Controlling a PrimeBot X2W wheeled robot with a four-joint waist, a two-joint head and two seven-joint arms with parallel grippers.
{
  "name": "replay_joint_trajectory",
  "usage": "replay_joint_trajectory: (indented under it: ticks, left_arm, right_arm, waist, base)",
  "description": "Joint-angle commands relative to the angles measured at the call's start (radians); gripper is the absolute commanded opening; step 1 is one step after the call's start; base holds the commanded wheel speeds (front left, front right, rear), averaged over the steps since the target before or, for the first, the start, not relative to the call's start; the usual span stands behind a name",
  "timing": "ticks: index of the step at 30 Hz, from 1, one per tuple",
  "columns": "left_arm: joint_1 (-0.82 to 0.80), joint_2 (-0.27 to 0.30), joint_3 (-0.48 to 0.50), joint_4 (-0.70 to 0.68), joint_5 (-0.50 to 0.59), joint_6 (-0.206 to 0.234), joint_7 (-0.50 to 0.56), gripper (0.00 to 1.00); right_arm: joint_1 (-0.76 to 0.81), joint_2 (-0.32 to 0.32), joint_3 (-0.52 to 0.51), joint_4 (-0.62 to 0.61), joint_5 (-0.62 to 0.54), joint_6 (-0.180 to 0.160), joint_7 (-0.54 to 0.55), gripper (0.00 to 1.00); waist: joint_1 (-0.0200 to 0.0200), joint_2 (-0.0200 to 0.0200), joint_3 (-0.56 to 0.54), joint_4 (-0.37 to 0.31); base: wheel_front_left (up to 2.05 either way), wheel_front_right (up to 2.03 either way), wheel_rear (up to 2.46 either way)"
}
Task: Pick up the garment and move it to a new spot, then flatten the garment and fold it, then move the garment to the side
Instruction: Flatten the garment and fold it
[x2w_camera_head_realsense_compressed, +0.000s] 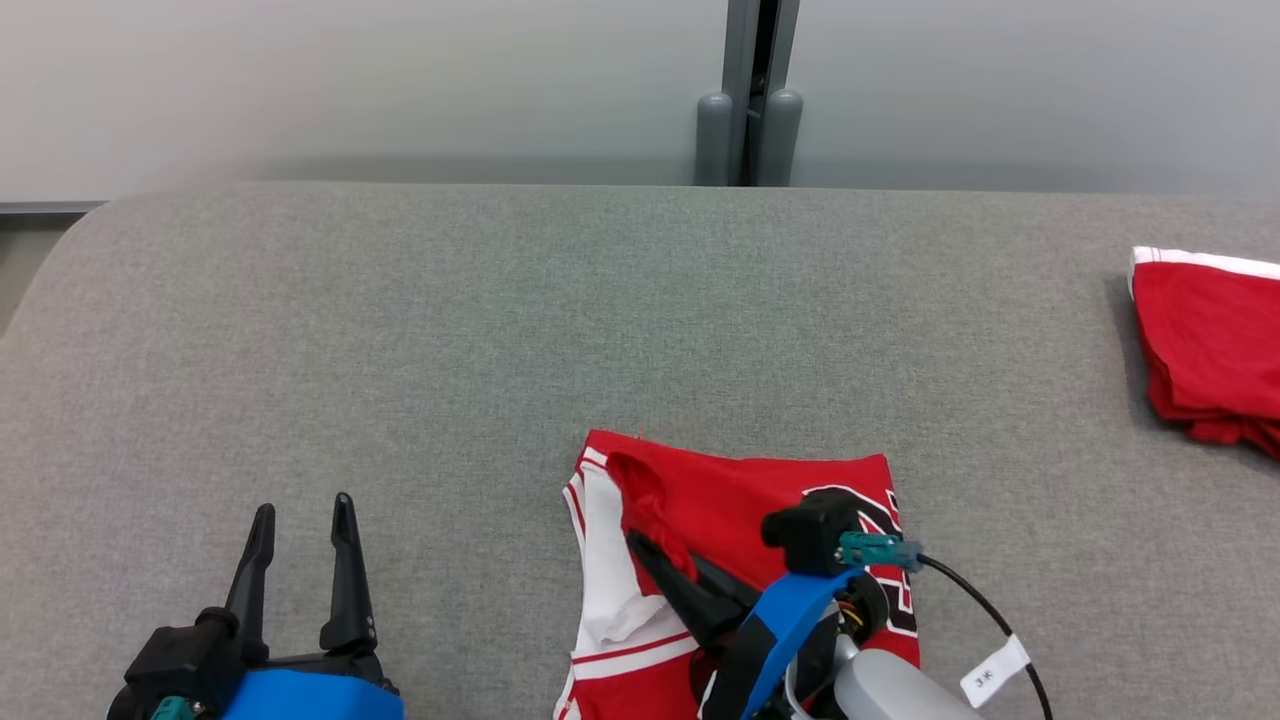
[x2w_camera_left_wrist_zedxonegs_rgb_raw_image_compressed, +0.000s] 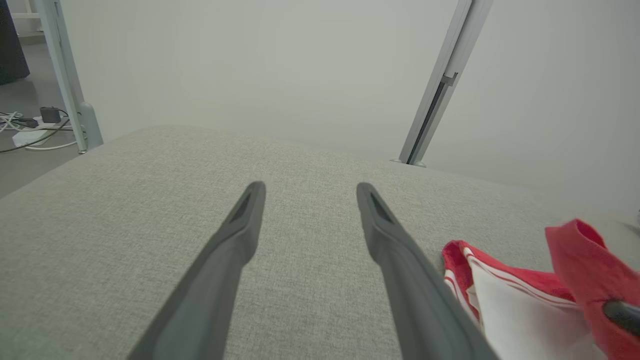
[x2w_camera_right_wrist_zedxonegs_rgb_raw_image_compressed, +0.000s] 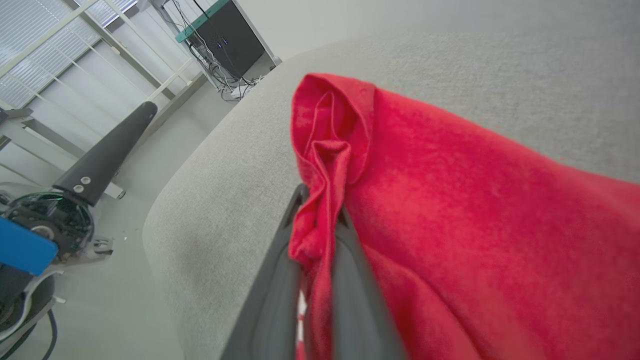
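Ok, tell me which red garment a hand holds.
The near garment, at centre, pinched by the right hand; the far garment lies untouched at the right.

2 dark tapered fingers (x2w_camera_head_realsense_compressed: 347, 570) and a blue cover (x2w_camera_head_realsense_compressed: 310, 695) behind them are being shown on the left gripper (x2w_camera_head_realsense_compressed: 303, 505) and right gripper (x2w_camera_head_realsense_compressed: 650, 552); behind the right one, a teal plug (x2w_camera_head_realsense_compressed: 875, 550), black cable (x2w_camera_head_realsense_compressed: 985, 610) and white tag (x2w_camera_head_realsense_compressed: 993, 672) are being displayed.

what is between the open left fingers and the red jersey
Nothing visible: bare grey padded surface lies between the left gripper and the red jersey, whose raised fold the right gripper pinches.
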Motion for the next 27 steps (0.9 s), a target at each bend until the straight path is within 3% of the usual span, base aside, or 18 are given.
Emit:
replay_joint_trajectory:
  ticks: [1,2,3,4,5,11,17,21,27]
  left_arm:
    - [-0.018,-0.004,0.003,0.001,0.004,-0.003,-0.005,1.00]
    - [-0.020,-0.005,0.002,0.002,0.006,-0.004,-0.006,1.00]
    - [-0.021,-0.006,0.002,0.004,0.006,-0.004,-0.006,1.00]
    - [-0.023,-0.008,0.000,0.005,0.007,-0.005,-0.006,1.00]
    - [-0.025,-0.009,-0.001,0.007,0.008,-0.005,-0.005,1.00]
    - [-0.033,-0.015,-0.008,0.016,0.014,-0.010,-0.006,1.00]
    - [-0.054,-0.017,-0.028,0.019,0.028,-0.024,-0.006,1.00]
    - [-0.074,-0.019,-0.055,0.024,0.041,-0.036,-0.005,1.00]
    - [-0.109,-0.035,-0.096,0.045,0.058,-0.050,0.005,1.00]
  right_arm:
    - [-0.018,-0.003,0.009,0.009,0.006,0.000,-0.004,0.00]
    - [-0.028,-0.002,0.027,0.025,0.015,0.000,-0.003,0.01]
    - [-0.038,-0.002,0.048,0.034,0.025,0.000,-0.002,0.23]
    - [-0.047,-0.002,0.068,0.042,0.037,0.000,-0.003,0.49]
    - [-0.057,-0.002,0.086,0.045,0.047,0.000,-0.011,1.00]
    - [-0.100,-0.003,0.155,0.050,0.116,0.000,-0.062,1.00]
    - [-0.143,-0.003,0.124,0.100,0.084,0.000,-0.145,1.00]
    - [-0.164,-0.003,0.024,0.159,-0.038,0.000,-0.198,1.00]
    - [-0.110,-0.003,-0.217,0.170,-0.244,0.000,-0.223,1.00]
  waist:
    - [0.0000,0.0000,0.001,0.002]
    - [0.0000,0.0000,0.002,0.003]
    - [0.0000,0.0000,0.004,0.004]
    - [0.0000,0.0000,0.005,0.004]
    - [0.0000,0.0000,0.005,0.003]
    - [0.0000,0.0000,0.007,-0.008]
    - [0.0000,0.0000,0.008,-0.025]
    - [0.0000,0.0000,0.004,-0.036]
    - [0.0000,0.0000,-0.014,-0.053]
  base:
    - [0.00,0.00,0.00]
    - [0.00,0.00,0.00]
    - [0.00,0.00,0.00]
    - [0.00,0.00,0.00]
    - [0.00,0.00,0.00]
    - [0.00,0.00,0.00]
    - [0.00,0.00,0.00]
    - [0.00,0.00,0.00]
    - [0.00,0.00,0.00]
